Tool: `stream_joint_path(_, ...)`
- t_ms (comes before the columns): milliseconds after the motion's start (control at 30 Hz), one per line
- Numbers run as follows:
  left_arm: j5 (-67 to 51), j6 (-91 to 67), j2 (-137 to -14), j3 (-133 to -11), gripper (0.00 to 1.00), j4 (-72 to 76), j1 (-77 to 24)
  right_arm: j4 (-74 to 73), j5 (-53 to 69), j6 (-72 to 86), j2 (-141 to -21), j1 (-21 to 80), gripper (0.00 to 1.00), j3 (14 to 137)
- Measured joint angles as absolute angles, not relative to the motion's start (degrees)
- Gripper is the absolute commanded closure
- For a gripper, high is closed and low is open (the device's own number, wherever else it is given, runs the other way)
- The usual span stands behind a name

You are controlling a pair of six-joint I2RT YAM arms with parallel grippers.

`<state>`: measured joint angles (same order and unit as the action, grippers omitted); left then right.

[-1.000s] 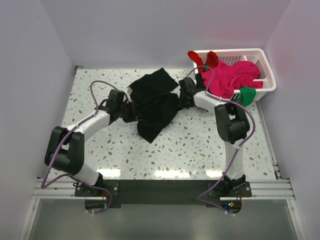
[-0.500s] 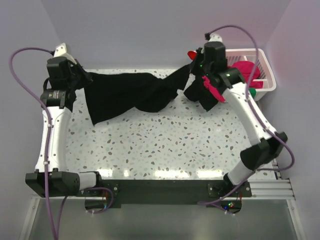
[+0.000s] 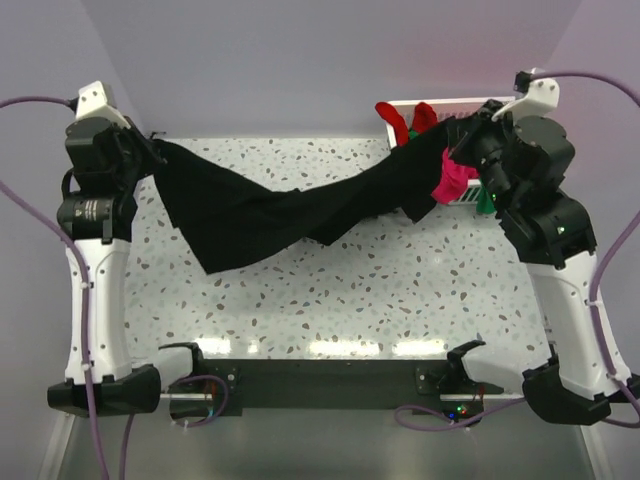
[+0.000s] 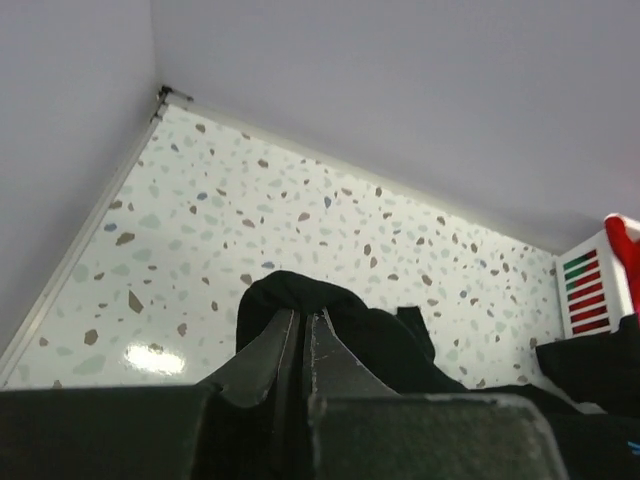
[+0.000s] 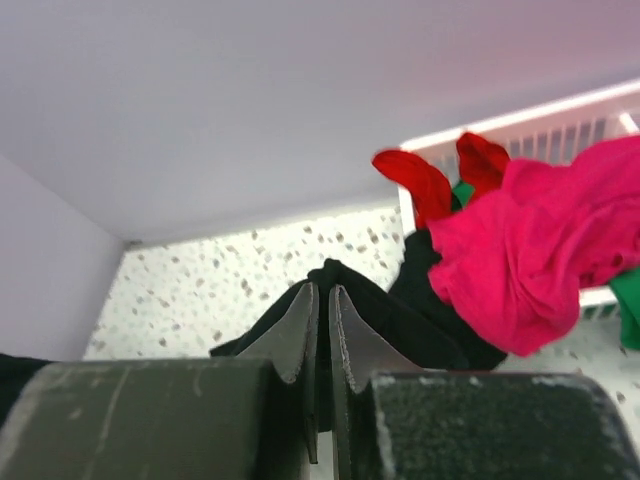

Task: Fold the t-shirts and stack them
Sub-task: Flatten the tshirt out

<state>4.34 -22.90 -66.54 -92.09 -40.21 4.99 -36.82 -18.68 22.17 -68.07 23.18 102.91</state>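
1. The left gripper [image 3: 152, 152], upper left of the overhead view: jaws pressed together on a bunched edge of the black t-shirt [image 3: 270, 205].
2. The right gripper [image 3: 470, 125], upper right: jaws likewise pinching the opposite end of that shirt.
3. The black t-shirt: strung between the two grippers above the speckled counter [image 3: 350, 290], sagging at mid-span, one flap hanging toward lower left.
4. The white basket [image 5: 560, 125], upper right: holds the magenta-pink t-shirt [image 5: 530, 250] and the red t-shirt [image 5: 420, 180].
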Motion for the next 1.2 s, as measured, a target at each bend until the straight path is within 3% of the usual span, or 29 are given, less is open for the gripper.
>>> stream_joint_path(133,1.85,-22.79,-73.21,-87.29,0.79,-37.93,5.58,-37.58,-19.09,22.22,-67.20,23.18,1.00,95.07)
stream_joint_path(267,-1.13,-21.87,-92.23,-90.76,0.37,-34.89,7.03,-38.70,-18.74,23.16,-69.23,23.18,1.00,84.09)
stream_joint_path(367,-2.74,-21.58,-103.77,-93.08,0.26,-34.70,7.51,-40.27,-18.39,24.45,-71.53,23.14,1.00,78.24)
stream_joint_path(500,-3.44,-21.69,-101.71,-86.21,0.25,-35.35,7.60,-40.86,-18.09,25.85,-71.85,23.07,1.00,74.74)
stream_joint_path(667,-3.77,-22.76,-81.73,-67.26,0.32,-34.20,7.29,-40.29,-17.41,26.94,-71.83,22.92,1.00,72.66)
stream_joint_path(800,-0.73,-26.09,-69.91,-55.07,0.32,-36.53,2.76,-39.90,-16.64,27.62,-71.88,22.92,1.00,70.83)
stream_joint_path(933,2.02,-31.03,-66.11,-46.83,0.33,-38.70,-4.84,-39.38,-15.55,28.08,-71.94,22.90,1.00,70.48)
stream_joint_path(1200,6.00,-38.48,-63.11,-39.29,0.37,-41.63,-5.30,-38.11,-13.78,28.69,-71.94,22.90,1.00,68.77)
